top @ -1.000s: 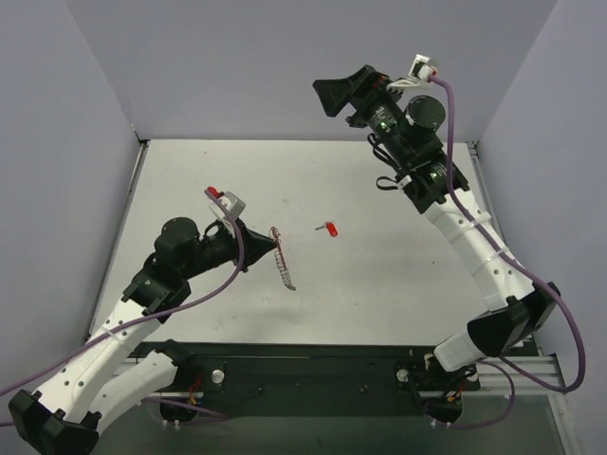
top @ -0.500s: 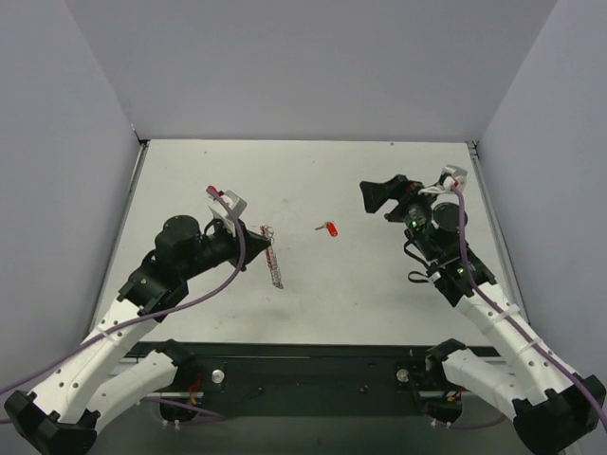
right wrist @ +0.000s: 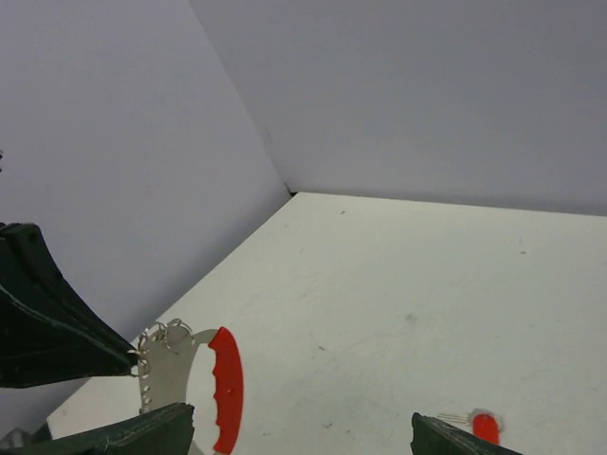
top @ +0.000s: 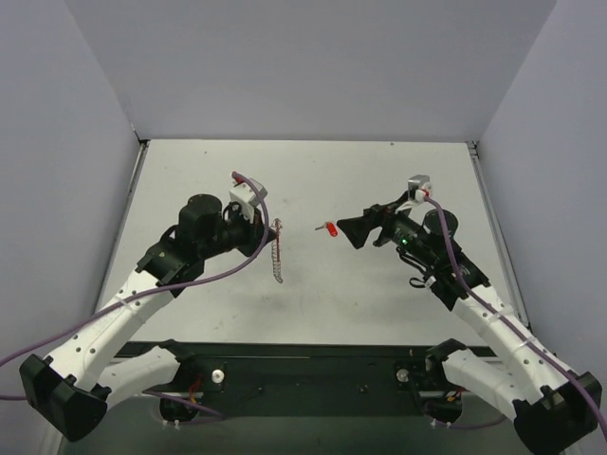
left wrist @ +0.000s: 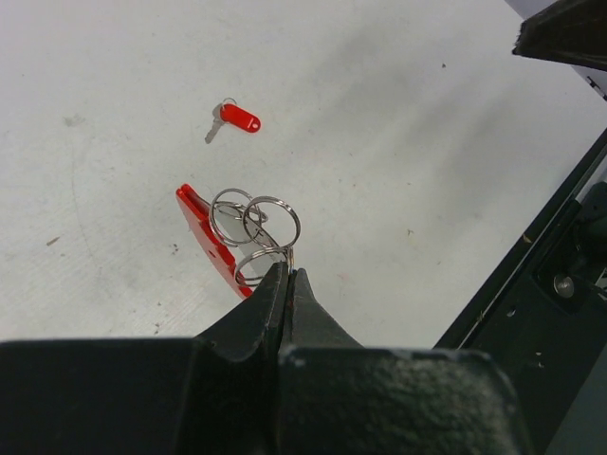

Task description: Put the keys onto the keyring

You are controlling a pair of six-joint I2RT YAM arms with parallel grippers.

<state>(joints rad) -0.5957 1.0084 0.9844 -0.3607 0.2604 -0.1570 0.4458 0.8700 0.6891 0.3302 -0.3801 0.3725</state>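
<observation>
So the little red-headed key is lying flat on the white bench, roughly mid-bench, right in the gap between the two arms. The keyring is off to its left and not touching it: a hoop with one red arc and a silvery metal part, plus lots of small wire rings in a row along the metal edge. The left gripper is pinched fully closed on that row of small rings, so the hoop hangs from its tips, edge-on from above. I honestly can't tell whether the hoop's lower end touches the bench or not. The right gripper is spread about as wide as it goes and has nothing in it. It's pointing left toward the held keyring, with its tips high above the bench and the key. From its wrist camera both fingers only poke in at the bottom corners, and the key shows just next to the right-hand one; it's well below, not in contact. Loads of bare bench all around the key, grey walls on the left, back and right are well away, and a dark rail runs along the near edge.
</observation>
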